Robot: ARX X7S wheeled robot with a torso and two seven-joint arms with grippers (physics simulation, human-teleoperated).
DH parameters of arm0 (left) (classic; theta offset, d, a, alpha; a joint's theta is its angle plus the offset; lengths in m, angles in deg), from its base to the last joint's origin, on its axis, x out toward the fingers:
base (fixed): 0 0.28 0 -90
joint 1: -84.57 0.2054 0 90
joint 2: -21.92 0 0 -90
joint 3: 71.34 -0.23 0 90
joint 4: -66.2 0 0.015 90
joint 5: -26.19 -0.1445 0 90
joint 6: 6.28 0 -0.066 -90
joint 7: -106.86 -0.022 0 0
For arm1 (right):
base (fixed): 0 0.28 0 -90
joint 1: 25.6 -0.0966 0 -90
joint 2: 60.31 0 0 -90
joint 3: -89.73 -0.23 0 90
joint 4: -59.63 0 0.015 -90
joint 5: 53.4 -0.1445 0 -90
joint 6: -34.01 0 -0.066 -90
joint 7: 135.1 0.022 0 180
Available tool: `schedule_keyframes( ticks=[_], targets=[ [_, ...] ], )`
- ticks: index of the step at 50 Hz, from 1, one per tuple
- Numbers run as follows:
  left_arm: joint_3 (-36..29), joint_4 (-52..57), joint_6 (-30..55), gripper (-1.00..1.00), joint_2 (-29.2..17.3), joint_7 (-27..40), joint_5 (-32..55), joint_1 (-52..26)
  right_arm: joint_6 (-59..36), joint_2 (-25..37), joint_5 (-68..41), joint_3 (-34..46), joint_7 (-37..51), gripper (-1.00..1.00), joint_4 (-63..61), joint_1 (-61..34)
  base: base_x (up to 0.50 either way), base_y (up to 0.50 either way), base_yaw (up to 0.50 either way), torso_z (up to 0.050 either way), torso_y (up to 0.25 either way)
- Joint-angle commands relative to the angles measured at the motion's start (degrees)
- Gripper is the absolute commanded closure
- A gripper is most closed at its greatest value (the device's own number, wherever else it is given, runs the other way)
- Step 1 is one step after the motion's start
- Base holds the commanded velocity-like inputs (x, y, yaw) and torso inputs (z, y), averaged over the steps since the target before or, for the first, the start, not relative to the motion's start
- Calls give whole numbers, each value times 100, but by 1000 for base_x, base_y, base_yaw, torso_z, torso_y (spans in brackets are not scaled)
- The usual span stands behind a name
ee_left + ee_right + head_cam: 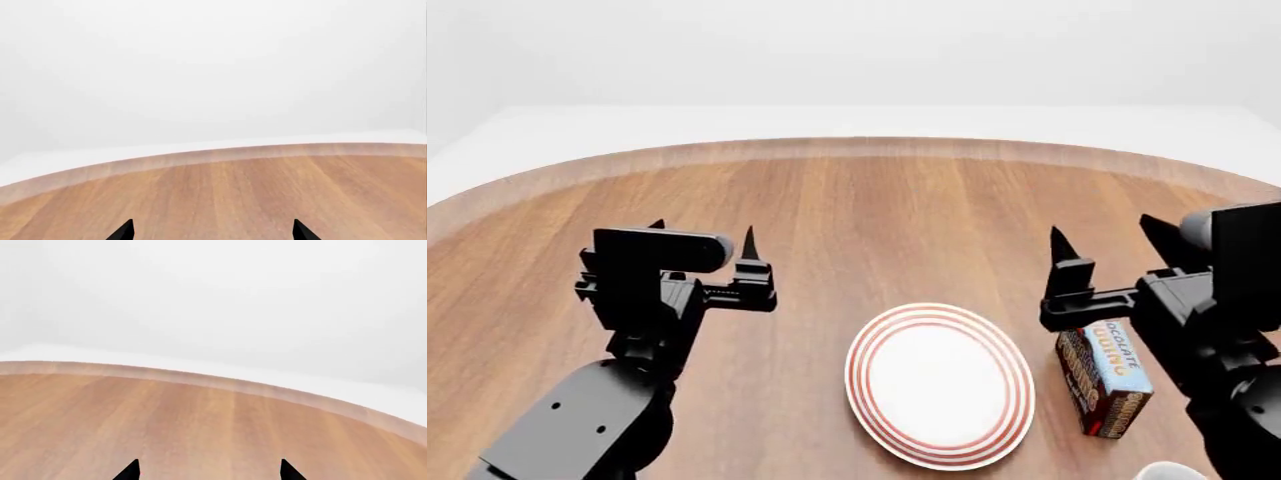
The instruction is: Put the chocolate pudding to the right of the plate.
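Right of the plate [940, 385] lies the chocolate pudding [1105, 377], partly hidden by the right arm; both fingers apparently spread.

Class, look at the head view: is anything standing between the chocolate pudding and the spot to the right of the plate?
Nothing visible does. The chocolate pudding already lies on the table just right of the plate, apart from it, below the open right gripper.

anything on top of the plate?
No. The plate is bare, nothing on it. The chocolate pudding lies on the table beside it; the right gripper partly covers the carton.
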Motion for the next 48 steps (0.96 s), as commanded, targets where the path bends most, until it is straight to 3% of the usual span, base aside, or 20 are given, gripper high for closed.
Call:
schedule_keyframes(
  ticks=[1,21,48],
  targets=[
    [-23,40,1,-100,-20,16,16,5,308,-173,406,104,-133,-100,-305,228,0,0,0,0,0],
    [77,440,288,-100,-75,160,224,-177,341,-348,1003,364,-73,-100,-652,-45,0,0,0,0,0],
    [224,1233,1032,-100,-180,505,533,-1156,-19,-553,1127,521,149,-100,-903,-1141,0,0,0,0,0]
  ],
)
